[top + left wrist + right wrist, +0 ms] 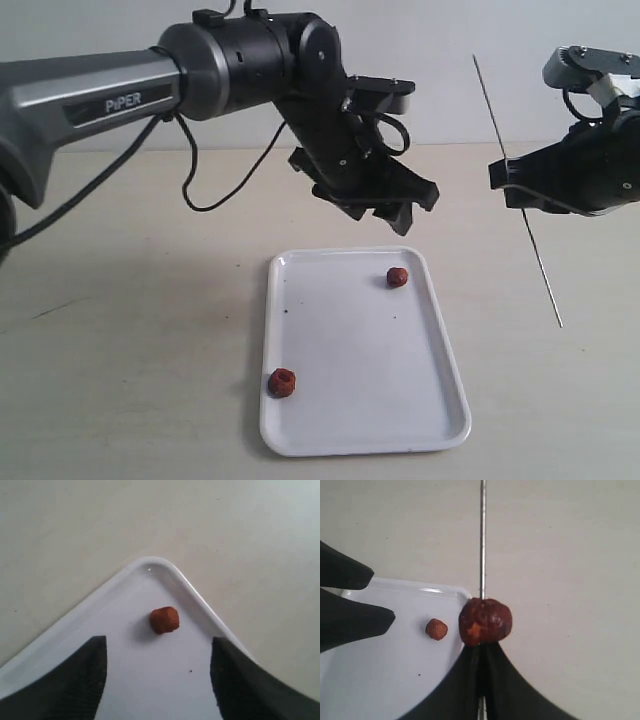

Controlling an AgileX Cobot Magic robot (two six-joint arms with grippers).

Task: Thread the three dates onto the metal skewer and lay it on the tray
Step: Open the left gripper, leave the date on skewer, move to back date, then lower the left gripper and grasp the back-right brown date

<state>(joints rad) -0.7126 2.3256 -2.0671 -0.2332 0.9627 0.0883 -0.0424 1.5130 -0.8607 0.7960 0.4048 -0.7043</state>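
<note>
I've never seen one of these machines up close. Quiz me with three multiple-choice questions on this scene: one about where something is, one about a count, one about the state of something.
1. Where is the date below the left pincer?
A) on the bare table
B) on the tray, near a corner
C) clamped in that pincer

2. How many dates lie on the tray?
A) one
B) two
C) three

3. How is the right pincer?
A) wide open and empty
B) resting on the tray
C) shut on the skewer

Answers:
1 B: the left wrist view shows it just inside the tray's rounded corner, untouched.
2 B: that one plus a second date by the opposite corner; the third date sits on the skewer.
3 C: its fingers meet around the thin rod.
</note>
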